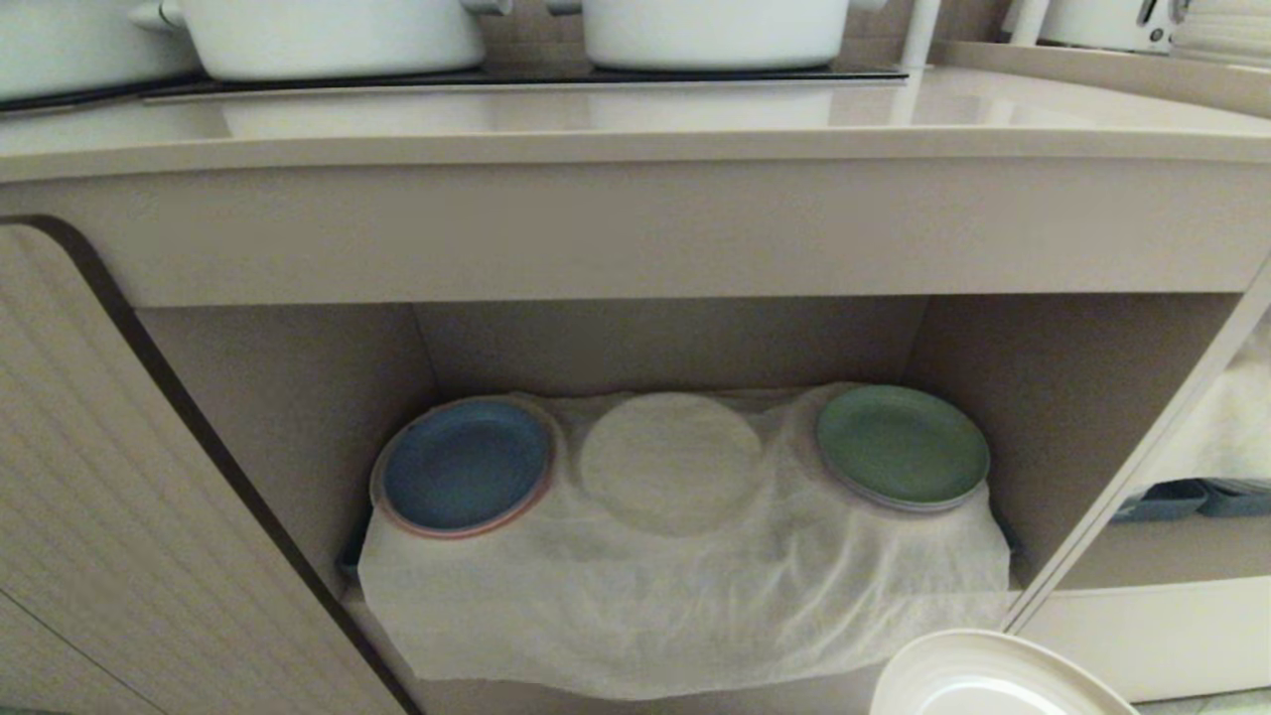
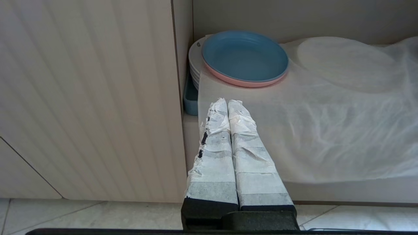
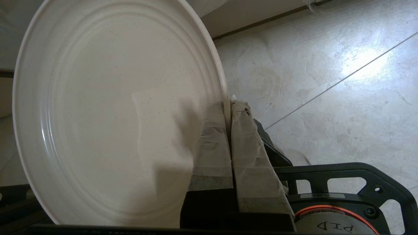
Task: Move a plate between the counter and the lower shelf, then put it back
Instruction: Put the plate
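Long pale-beige counter (image 1: 635,124) with a thick front edge runs across the top of the head view; a black inset hob panel (image 1: 496,77) on it carries white pots (image 1: 328,35).

Ribbed beige cabinet door (image 1: 109,497) stands to the left of the opening.

Below the counter, the lower shelf (image 1: 1053,397), a beige open-fronted recess with plain side walls. Its floor is draped with a wrinkled white cloth (image 1: 685,596) that hangs over the front edge.

On the cloth: round blue plate (image 1: 465,465) at the left, on top of a pink-rimmed one; round green plate (image 1: 902,444) at the right, stacked on others. Between them a round bulge under the cloth (image 1: 673,459), what's beneath not visible. In the left wrist view, white plates sit under the blue one, below the cloth.

Round matte cream-beige plate (image 3: 111,114) with a low raised rim is off both shelf and counter: held low in front of the shelf, at the bottom right edge of the head view (image 1: 993,680), over pale marbled floor tiles (image 3: 326,65).

Right gripper (image 3: 227,109): tape-wrapped fingers (image 3: 243,130) pinched tight on that plate's rim, one finger on each face.

Left gripper (image 2: 227,106): taped fingers pressed together, nothing in them, hanging in front of the shelf's left end near the door edge, tips short of the blue plate.
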Robot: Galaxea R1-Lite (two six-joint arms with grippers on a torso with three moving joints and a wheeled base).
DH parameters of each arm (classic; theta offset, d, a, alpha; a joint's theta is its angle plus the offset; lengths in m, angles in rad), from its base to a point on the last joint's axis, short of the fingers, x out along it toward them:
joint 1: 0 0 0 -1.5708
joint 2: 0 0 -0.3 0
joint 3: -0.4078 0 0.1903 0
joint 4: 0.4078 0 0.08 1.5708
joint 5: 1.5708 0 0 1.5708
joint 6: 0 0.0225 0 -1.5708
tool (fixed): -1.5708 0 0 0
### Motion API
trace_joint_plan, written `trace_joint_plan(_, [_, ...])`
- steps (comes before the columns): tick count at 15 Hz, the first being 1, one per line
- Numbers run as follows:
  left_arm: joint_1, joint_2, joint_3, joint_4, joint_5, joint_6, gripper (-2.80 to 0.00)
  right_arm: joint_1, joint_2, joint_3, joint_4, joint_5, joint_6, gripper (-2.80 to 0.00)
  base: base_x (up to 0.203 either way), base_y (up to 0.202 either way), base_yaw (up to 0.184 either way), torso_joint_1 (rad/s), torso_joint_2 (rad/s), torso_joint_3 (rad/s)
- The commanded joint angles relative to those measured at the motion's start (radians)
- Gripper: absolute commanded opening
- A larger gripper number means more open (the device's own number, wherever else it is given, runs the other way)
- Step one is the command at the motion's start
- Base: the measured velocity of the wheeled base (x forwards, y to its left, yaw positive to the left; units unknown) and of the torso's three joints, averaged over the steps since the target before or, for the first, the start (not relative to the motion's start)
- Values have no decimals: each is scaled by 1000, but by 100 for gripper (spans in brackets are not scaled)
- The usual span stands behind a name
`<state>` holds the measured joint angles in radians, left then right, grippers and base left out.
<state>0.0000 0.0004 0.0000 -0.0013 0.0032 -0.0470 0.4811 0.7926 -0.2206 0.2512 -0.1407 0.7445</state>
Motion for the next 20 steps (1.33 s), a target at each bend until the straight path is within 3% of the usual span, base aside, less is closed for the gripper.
trace_joint_plan(1, [0,0,0,0,0,-1,-280,1,-1,1,3,0,3,-280,0,0,0,0,0,0])
trace_joint_plan(20, [0,0,0,0,0,-1,-280,-4,-3,-4,5,-5,5,-280,0,0,0,0,0,0])
